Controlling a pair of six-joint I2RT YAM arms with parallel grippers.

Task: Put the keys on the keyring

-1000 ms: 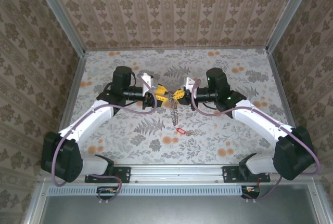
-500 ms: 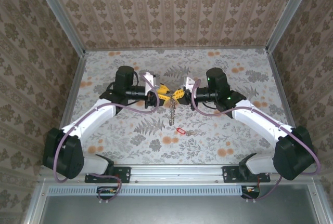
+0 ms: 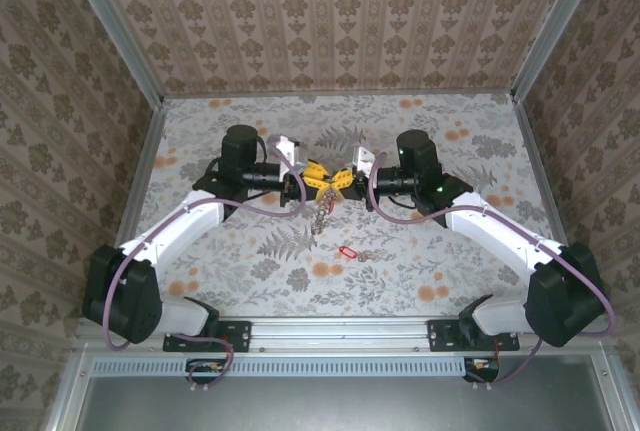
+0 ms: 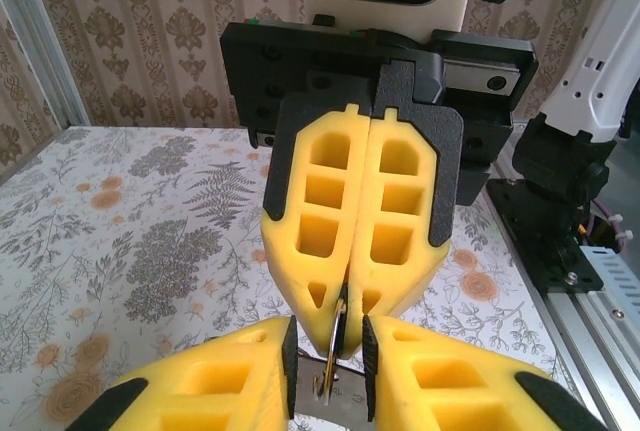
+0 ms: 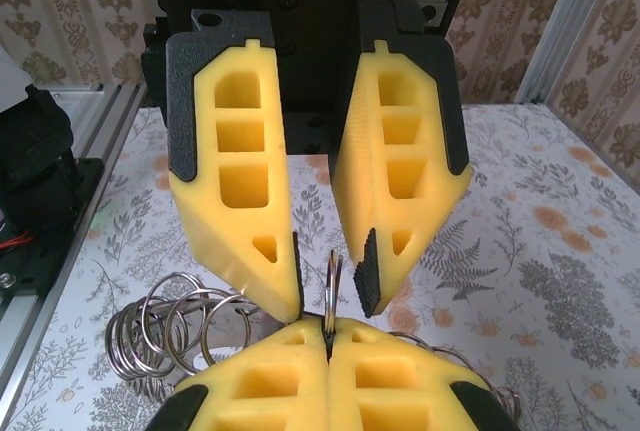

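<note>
My two grippers meet tip to tip above the middle of the floral table (image 3: 250, 261). The right gripper (image 3: 335, 179) (image 5: 328, 336) is shut on the thin edge of the keyring (image 5: 331, 286) (image 4: 337, 346). The rest of the ring's silvery coils (image 3: 320, 213) (image 5: 165, 336) hang in a bunch below. The left gripper (image 3: 316, 177) (image 4: 328, 351) is open. Its fingers (image 4: 200, 391) straddle the held ring edge with a small gap on each side. One red-headed key (image 3: 347, 251) lies on the table nearer to me, with small metal pieces (image 3: 372, 254) beside it.
Papered walls (image 3: 330, 21) close the table at the back and both sides. An aluminium rail (image 3: 330, 331) with both arm bases runs along the near edge. The right arm's base and cables (image 4: 560, 201) stand behind the grippers in the left wrist view.
The left gripper has moved slightly right and up, closer to the right gripper. The hanging coils, which dangled straight down, have drawn up shorter and swung left. The red key has stayed put.
</note>
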